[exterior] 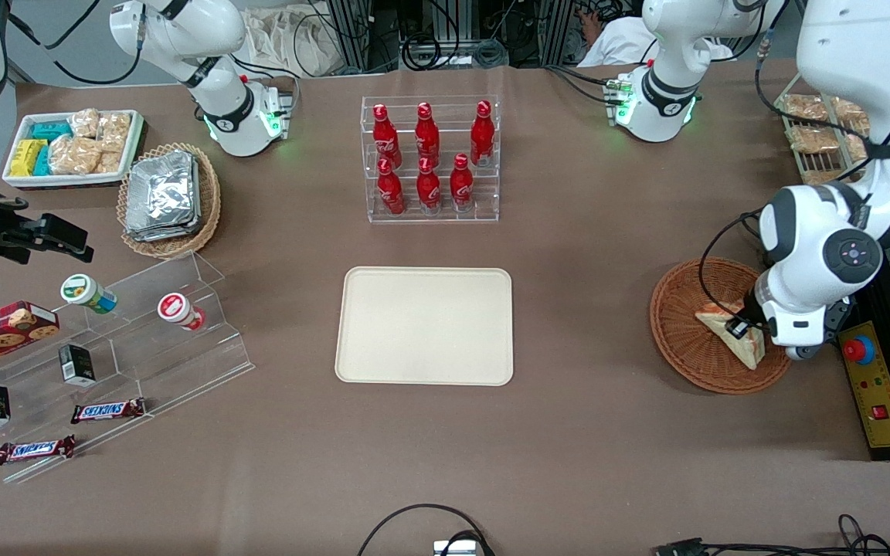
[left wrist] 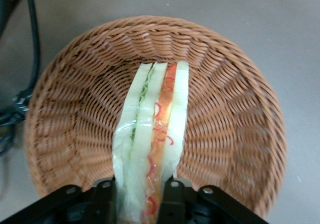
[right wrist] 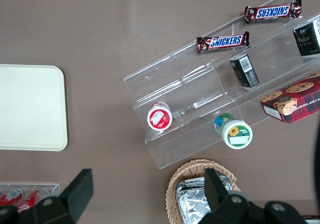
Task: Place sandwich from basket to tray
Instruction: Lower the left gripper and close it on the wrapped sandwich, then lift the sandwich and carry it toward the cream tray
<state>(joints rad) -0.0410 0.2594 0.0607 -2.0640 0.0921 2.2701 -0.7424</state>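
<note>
A brown table (exterior: 607, 255) holds the empty tray (exterior: 424, 325) at its middle and, toward the working arm's end, the basket (exterior: 681, 340). In the basket stands the sandwich (exterior: 731, 333), on edge, with the left gripper (left wrist: 142, 190) closed on it, one finger (left wrist: 172, 191) against each bread face.

The step in hand looks to be the lift. It would go best straight up until the wedge clears the wicker rim, with the squeeze kept light, since soft bread in film may crush or slip, then level travel to the tray's middle.

The fingertips show at the bottom of the wrist view, but how deep the grip sits cannot be told. In the front view the arm covers part of the basket and the sandwich's upper corner.
</note>
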